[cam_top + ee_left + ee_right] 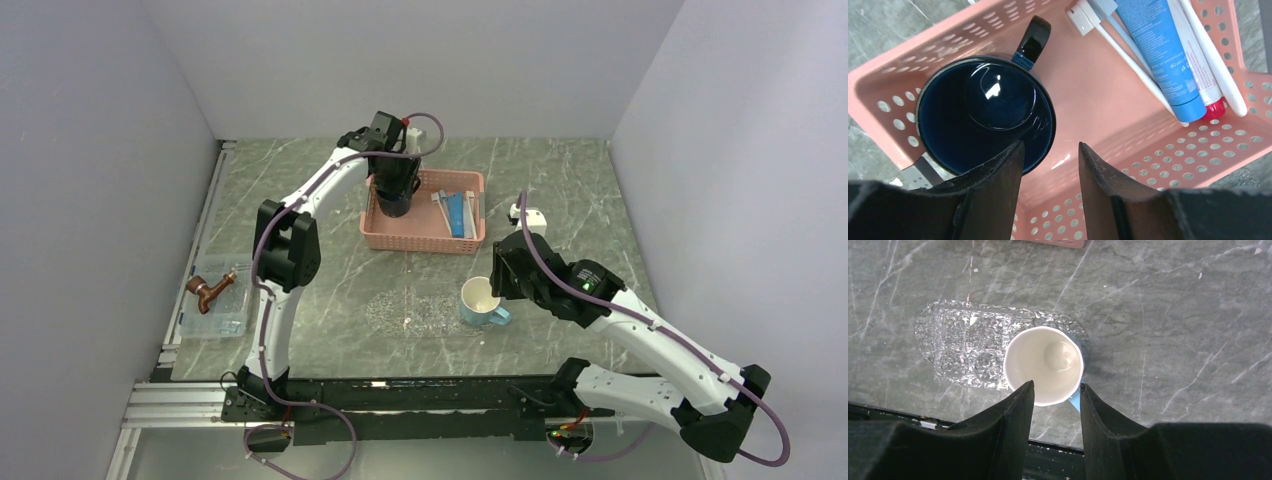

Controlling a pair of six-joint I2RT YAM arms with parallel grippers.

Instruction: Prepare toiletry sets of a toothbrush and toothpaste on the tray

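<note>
A pink basket (420, 245) sits mid-table on grey marble, well clear of the three white walls. The left gripper (1050, 147) hangs inside the basket's left half, fingers half apart astride the near wall of a dark mug (983, 115), with a gap on both sides and nothing clamped. In the basket's right half lie a blue toothpaste (1160, 50) and a white toothbrush (1133, 67) side by side, with more white sticks between them and the right wall. The clear tray (405, 310) lies in front of the basket, with bare marble between them. A pale blue mug (1043, 365) stands on the tray's right end. Above its near rim the right gripper (1056, 386) holds its fingers half apart, gripping nothing. Only the overhead view shows the right gripper's white camera (527, 215) just right of the basket and a clear box (215, 300) far to its left. Only the wrist views show the gaps at the fingers
</note>
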